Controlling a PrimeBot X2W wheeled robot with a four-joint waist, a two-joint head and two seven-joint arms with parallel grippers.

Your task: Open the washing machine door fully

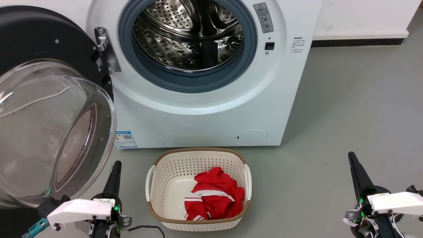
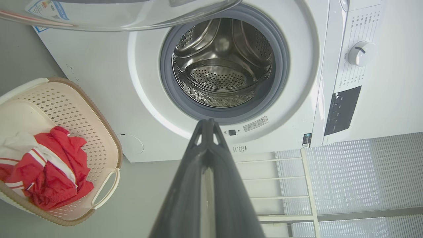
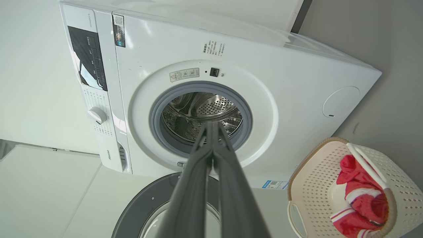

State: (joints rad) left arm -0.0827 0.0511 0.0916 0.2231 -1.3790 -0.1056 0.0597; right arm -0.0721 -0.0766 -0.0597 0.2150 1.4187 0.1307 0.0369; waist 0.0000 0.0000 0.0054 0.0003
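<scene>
Door status: the washing machine door point(image 1: 49, 109) is swung out wide on its hinge point(image 1: 106, 49) and takes the left side of the head view, with the black ring point(image 1: 36, 36) at upper left and the glass bowl point(image 1: 43, 138) bulging out below it. The washing machine point(image 1: 205, 112) sits top centre, drum point(image 1: 188, 36) and grey seal point(image 1: 185, 84) fully exposed, nothing across the opening. Left end effector point(image 1: 117, 164) is lower left, pressed together and holding nothing, just beside the bowl's lower right edge. Touching or a gap, can't tell from this angle. Right end effector point(image 1: 351, 155) is lower right, also pressed together and empty, well apart from the machine. Laundry basket point(image 1: 200, 150) with a red garment point(image 1: 214, 195) stands on the floor point(image 1: 347, 109) at bottom centre, just in front of the machine. My read: you're at the tail end of the opening step, and the door looks at or near full swing. Can't confirm it's on the hinge stop. If travel remains, the next move is the left end effector, closed, against the door's inner black ring, with a short push further left, away from the opening. Stay off the glass and clear of the basket.
</scene>
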